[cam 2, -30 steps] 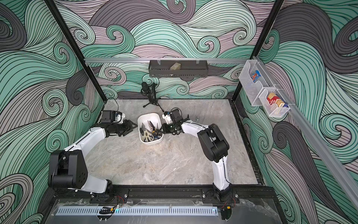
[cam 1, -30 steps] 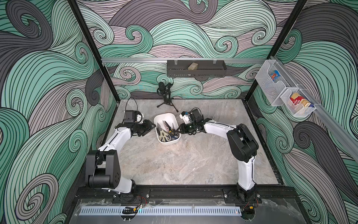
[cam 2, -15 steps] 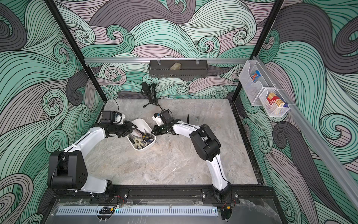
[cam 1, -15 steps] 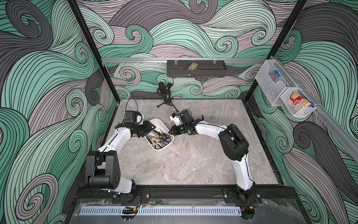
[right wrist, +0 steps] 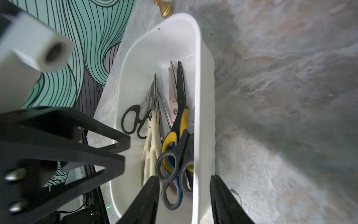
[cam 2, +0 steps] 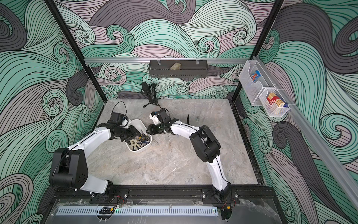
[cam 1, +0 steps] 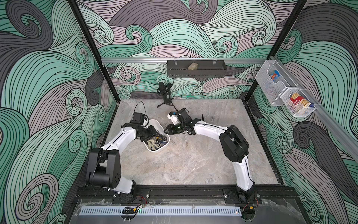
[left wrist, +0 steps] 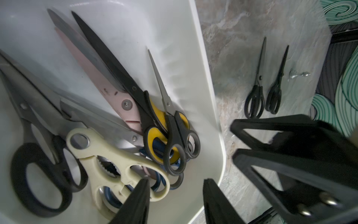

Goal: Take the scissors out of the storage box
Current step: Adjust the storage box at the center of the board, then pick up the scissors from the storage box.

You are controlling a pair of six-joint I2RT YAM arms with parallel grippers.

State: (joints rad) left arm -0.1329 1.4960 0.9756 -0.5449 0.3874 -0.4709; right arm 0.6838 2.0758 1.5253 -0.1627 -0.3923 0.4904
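Marbled grey worktop (cam 1: 184,164) fills the cell, walled by green wave-pattern panels. On it the white box (cam 1: 157,124) now lies slantwise under the left arm. A second ago it stood squarer, midway between the two arms, so it has been slid and turned toward the left side. The right fingers (right wrist: 145,201), which were clenched during that shove, have sprung apart. One is inside the box and the other outside, the long wall passes between them clear of both, and they carry nothing. The left fingers (left wrist: 135,201), which a second ago waited beside the box, are also parted and empty. One is above the cream pair (left wrist: 91,151), the other past the rim near a rounded corner.

Most of the scissors (right wrist: 174,135) remain in the box, heaped with handles toward both sets of fingers. There is a big black pair (left wrist: 18,170), the cream one, a long pink pair (left wrist: 114,95) under a yellow-black pair (left wrist: 155,141), a small black pair (left wrist: 174,133) on top, and blue handles underneath. Two black pairs (left wrist: 254,100) already lie side by side on the worktop, well beyond the left fingers.

Judging by this, the repositioning is over and neither arm has a grasp yet. The small black pair, topmost and just ahead of the right fingers' inner tip, looks the easiest next pick. The tangle of loops could drag a neighbour along.
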